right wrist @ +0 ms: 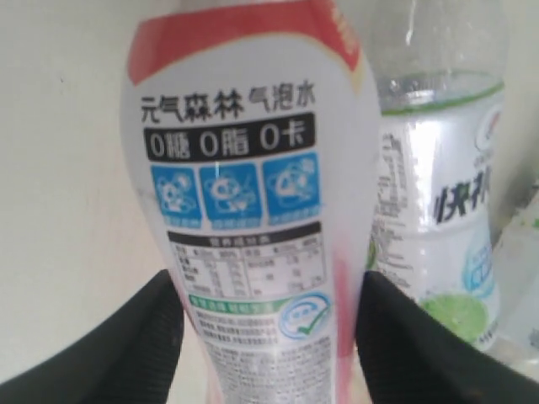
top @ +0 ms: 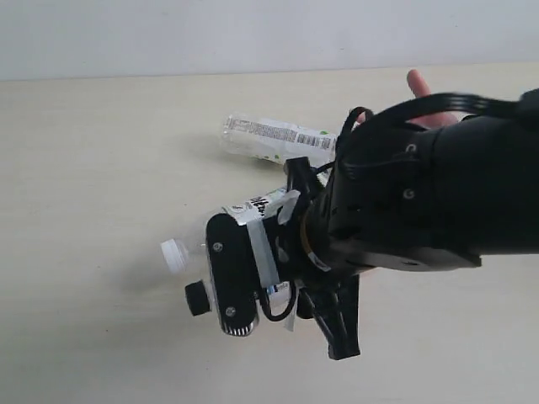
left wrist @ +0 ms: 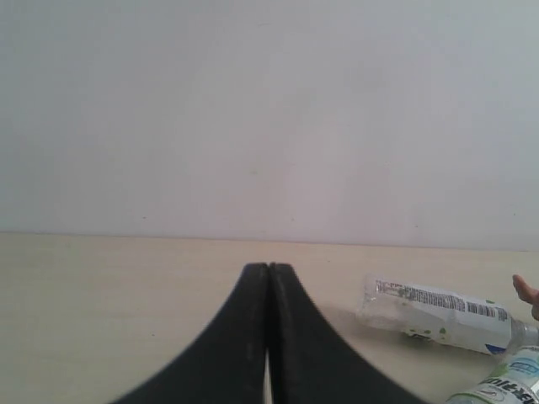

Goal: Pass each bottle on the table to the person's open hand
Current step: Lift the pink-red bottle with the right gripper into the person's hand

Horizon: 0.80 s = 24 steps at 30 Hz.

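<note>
The pink-red label bottle (right wrist: 253, 210) lies between the two black fingers of my right gripper (right wrist: 265, 337), and both fingers press against its sides. Its black cap (top: 197, 298) pokes out from under my right arm (top: 421, 194) in the exterior view. Right beside it lies the green-lime label bottle (right wrist: 446, 210), with its white cap (top: 174, 254) showing. The slim barcode label bottle (top: 278, 139) lies farther back on the table (top: 101, 168). My left gripper (left wrist: 268, 268) hovers shut and empty. The white floral label bottle is not in view.
A person's fingertips (top: 418, 84) show behind my right arm at the back right, close to the barcode bottle's end. A fingertip (left wrist: 526, 290) also shows in the left wrist view. A pale wall rises behind the table.
</note>
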Each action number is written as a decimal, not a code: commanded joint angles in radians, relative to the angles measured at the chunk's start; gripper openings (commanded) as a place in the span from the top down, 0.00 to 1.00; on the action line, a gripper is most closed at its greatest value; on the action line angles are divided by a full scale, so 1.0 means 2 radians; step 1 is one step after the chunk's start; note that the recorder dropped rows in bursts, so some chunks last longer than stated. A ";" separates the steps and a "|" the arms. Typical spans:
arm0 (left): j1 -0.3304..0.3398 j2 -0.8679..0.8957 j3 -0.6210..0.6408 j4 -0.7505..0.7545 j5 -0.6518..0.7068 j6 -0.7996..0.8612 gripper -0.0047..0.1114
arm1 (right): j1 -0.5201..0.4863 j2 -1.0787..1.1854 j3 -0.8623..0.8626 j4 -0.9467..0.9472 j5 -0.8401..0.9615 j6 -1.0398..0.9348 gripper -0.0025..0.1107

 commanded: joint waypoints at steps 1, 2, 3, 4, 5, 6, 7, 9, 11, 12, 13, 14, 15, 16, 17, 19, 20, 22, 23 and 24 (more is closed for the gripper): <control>0.001 -0.003 0.002 -0.002 -0.001 -0.001 0.96 | 0.000 -0.055 -0.002 0.012 0.045 0.041 0.98; 0.001 -0.003 0.002 -0.002 -0.001 -0.001 0.96 | 0.000 -0.073 -0.002 0.013 0.051 0.060 0.98; 0.001 -0.003 0.002 -0.002 -0.001 -0.001 0.96 | 0.000 -0.087 -0.002 0.013 0.058 0.086 0.98; 0.001 -0.003 0.002 -0.002 -0.001 -0.001 0.96 | 0.000 -0.103 -0.004 0.012 0.073 0.121 0.98; 0.001 -0.003 0.002 -0.002 -0.001 -0.001 0.96 | 0.000 -0.112 -0.008 0.009 0.092 0.146 0.98; 0.001 -0.003 0.002 -0.002 -0.001 -0.001 0.96 | 0.000 -0.119 -0.014 0.003 0.117 0.167 0.98; 0.001 -0.003 0.002 -0.002 -0.001 -0.001 0.96 | 0.000 -0.124 -0.019 -0.001 0.136 0.186 0.98; 0.001 -0.003 0.002 -0.002 -0.001 -0.001 0.96 | 0.000 -0.137 -0.033 -0.013 0.179 0.215 0.98; 0.001 -0.003 0.002 -0.002 -0.001 -0.001 0.96 | -0.001 -0.145 -0.049 -0.017 0.215 0.243 0.98; 0.001 -0.003 0.002 -0.002 -0.001 -0.001 0.96 | -0.003 -0.149 -0.057 -0.017 0.229 0.256 0.98; 0.001 -0.003 0.002 -0.002 -0.001 -0.001 0.96 | -0.004 -0.152 -0.062 -0.016 0.238 0.263 0.98; 0.001 -0.003 0.002 -0.002 -0.001 -0.001 0.96 | -0.004 -0.155 -0.066 -0.014 0.246 0.269 0.98; 0.001 -0.003 0.002 -0.002 -0.001 -0.001 0.96 | -0.004 -0.159 -0.070 -0.010 0.251 0.269 0.98; 0.001 -0.003 0.002 -0.002 -0.001 -0.001 0.96 | -0.004 -0.160 -0.071 -0.005 0.254 0.269 0.98; 0.001 -0.003 0.002 -0.002 -0.001 -0.001 0.96 | -0.004 -0.163 -0.072 0.001 0.254 0.269 0.98; 0.001 -0.003 0.002 -0.002 -0.001 -0.001 0.96 | -0.004 -0.165 -0.072 0.007 0.256 0.269 0.98; 0.001 -0.003 0.002 -0.002 -0.001 -0.001 0.96 | -0.004 -0.167 -0.072 0.010 0.258 0.269 0.98; 0.001 -0.003 0.002 -0.002 -0.001 -0.001 0.96 | -0.004 -0.167 -0.072 0.010 0.259 0.269 0.98; 0.001 -0.003 0.002 -0.002 -0.001 -0.001 0.96 | -0.004 -0.168 -0.072 0.010 0.260 0.270 0.98; 0.001 -0.003 0.002 -0.002 -0.001 -0.001 0.96 | -0.004 -0.168 -0.072 0.010 0.260 0.272 0.98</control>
